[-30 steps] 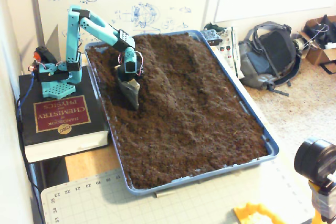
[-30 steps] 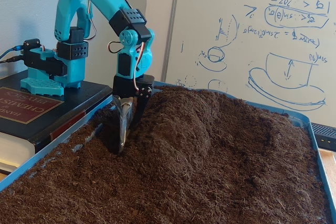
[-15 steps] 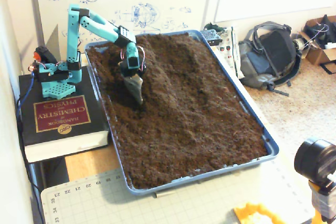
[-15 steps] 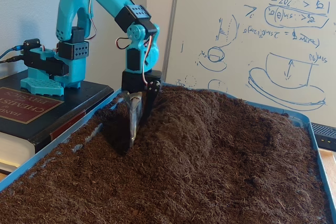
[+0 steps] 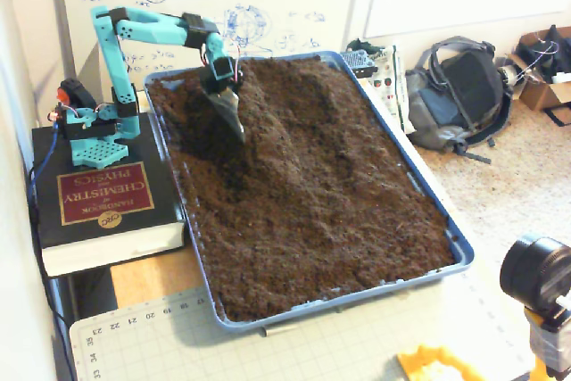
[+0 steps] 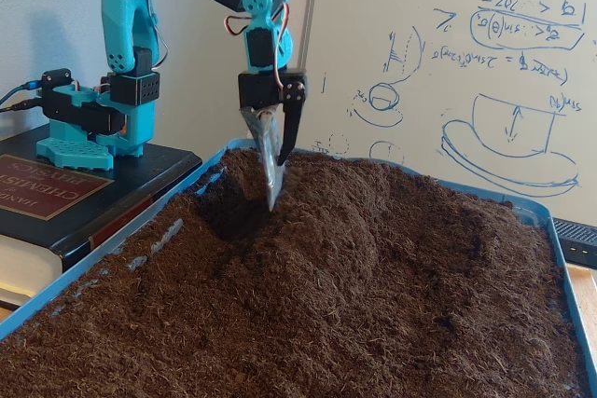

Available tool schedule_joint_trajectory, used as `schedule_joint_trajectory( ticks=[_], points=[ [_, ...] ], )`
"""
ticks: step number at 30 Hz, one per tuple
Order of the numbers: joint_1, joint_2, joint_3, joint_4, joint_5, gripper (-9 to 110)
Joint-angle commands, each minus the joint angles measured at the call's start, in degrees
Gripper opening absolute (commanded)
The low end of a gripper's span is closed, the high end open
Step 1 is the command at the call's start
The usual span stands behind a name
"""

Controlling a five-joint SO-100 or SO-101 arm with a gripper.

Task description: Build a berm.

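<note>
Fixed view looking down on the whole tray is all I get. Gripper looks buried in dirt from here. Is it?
Observer: No. In a fixed view low at the tray's side, the gripper hangs almost wholly above the soil. Only the long metal finger's tip reaches the surface, and I can't tell if it touches.
Operator: Jaws carrying anything?
Observer: Nothing seen. The short black finger meets the metal one, so they look shut.
Operator: Is the berm any height?
Observer: Yes. From the side the berm humps well above the tray rim, with a dark hollow dug on the arm's side of it.
</note>
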Motion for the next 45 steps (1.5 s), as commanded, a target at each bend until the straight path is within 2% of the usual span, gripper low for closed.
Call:
schedule_joint_trajectory(
  ticks=[1,11,22,34,38,45],
  points=[
    [-1.1,7.2,-7.2,0.2,3.4,0],
    [-2.6,8.4,-15.3,0.2,15.9,0],
    [-9.6,6.2,-2.8,4.8,13.5,0],
    [-18.7,7.3,2.1,-1.5,14.5,0],
    [-18.7,13.8,9.0,-2.0,14.5,0],
    [-15.8,38.2,23.7,-2.0,13.5,0]
  ],
)
